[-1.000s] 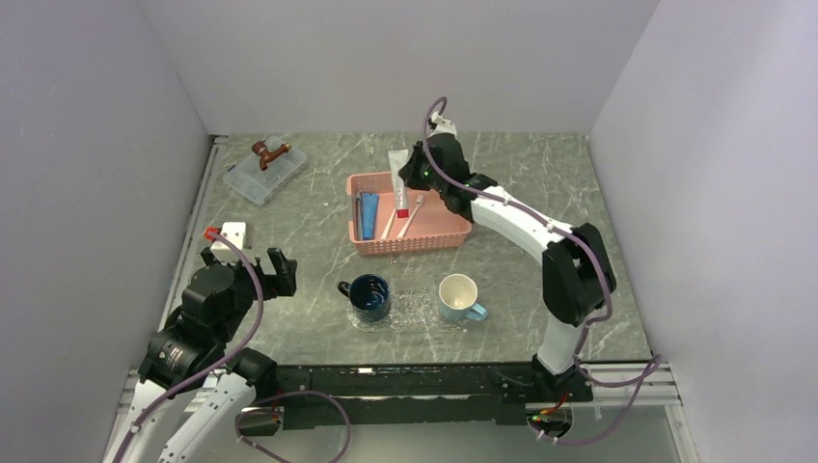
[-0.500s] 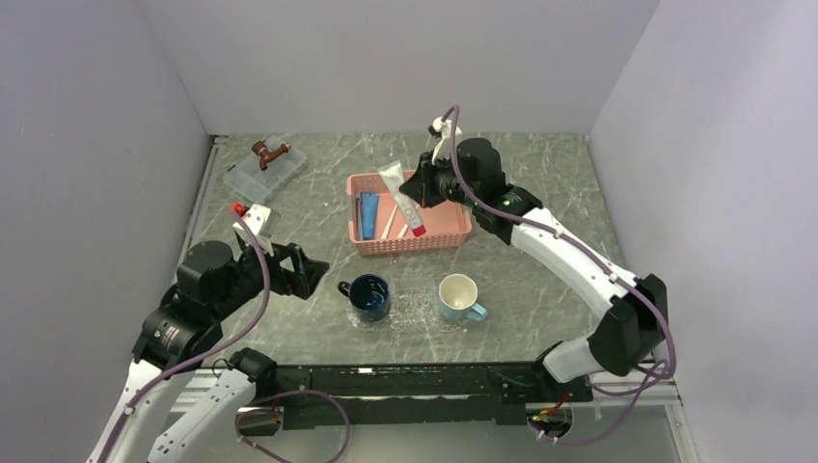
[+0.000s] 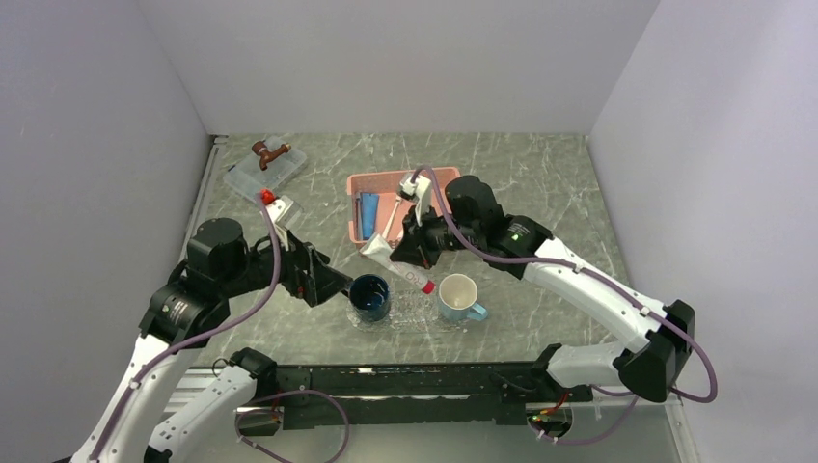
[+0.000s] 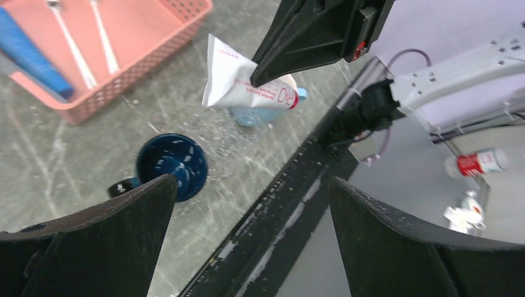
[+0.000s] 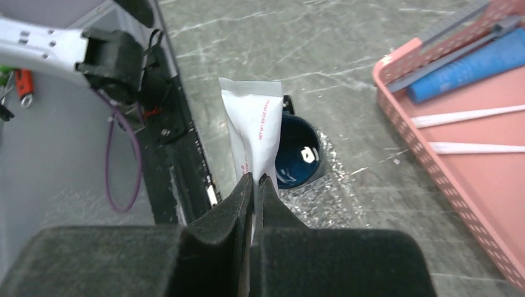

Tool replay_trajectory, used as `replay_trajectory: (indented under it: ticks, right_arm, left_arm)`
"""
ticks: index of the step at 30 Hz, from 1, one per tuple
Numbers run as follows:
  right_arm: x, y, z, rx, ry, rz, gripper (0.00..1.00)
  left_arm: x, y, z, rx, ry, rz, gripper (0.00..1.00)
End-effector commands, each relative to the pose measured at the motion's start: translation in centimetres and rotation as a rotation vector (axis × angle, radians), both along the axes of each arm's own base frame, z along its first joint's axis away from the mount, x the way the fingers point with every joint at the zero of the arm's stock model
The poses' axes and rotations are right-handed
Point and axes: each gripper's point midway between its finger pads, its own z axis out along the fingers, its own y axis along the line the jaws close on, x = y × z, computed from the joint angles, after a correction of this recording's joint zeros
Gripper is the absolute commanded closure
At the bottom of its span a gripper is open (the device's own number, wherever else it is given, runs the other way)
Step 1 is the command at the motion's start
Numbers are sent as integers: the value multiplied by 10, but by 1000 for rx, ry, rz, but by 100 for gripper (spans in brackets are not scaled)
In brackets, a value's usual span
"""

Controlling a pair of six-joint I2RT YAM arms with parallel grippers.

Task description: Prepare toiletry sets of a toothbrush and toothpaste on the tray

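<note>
My right gripper [image 3: 409,255] is shut on a white toothpaste tube with a red cap [image 3: 394,262], which hangs tilted over the clear bumpy tray [image 3: 413,311] between the two mugs. It shows in the right wrist view [image 5: 254,133] pinched at the fingertips [image 5: 244,198], and in the left wrist view [image 4: 238,86]. Two whitish toothbrushes [image 5: 470,116] and a blue tube [image 5: 470,65] lie in the pink basket [image 3: 353,207]. My left gripper [image 3: 336,284] is open and empty, just left of the dark blue mug [image 3: 369,297].
A light blue mug [image 3: 459,297] stands on the tray's right end and the dark blue mug on its left end. A clear lidded box [image 3: 265,172] with a brown object on it sits at the back left. The table's near edge rail [image 4: 291,185] runs below the tray.
My right arm has carried the white tube from over the basket towards the near side, up and over the tray. My left arm has swung right, close to the dark blue mug.
</note>
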Motion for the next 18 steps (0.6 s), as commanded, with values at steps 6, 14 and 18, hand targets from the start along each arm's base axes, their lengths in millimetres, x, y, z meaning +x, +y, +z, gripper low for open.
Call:
replay_trajectory:
  ticks: [6, 14, 18]
  right_arm:
    - [-59, 3, 25, 78, -32, 268, 100]
    - [-91, 22, 34, 111, -42, 387, 100]
    - [-97, 30, 40, 123, -68, 403, 100]
  left_arm:
    - [-24, -25, 12, -98, 54, -221, 1]
    - [-31, -33, 2, -114, 114, -301, 1]
    - [-37, -36, 1, -132, 143, -340, 2]
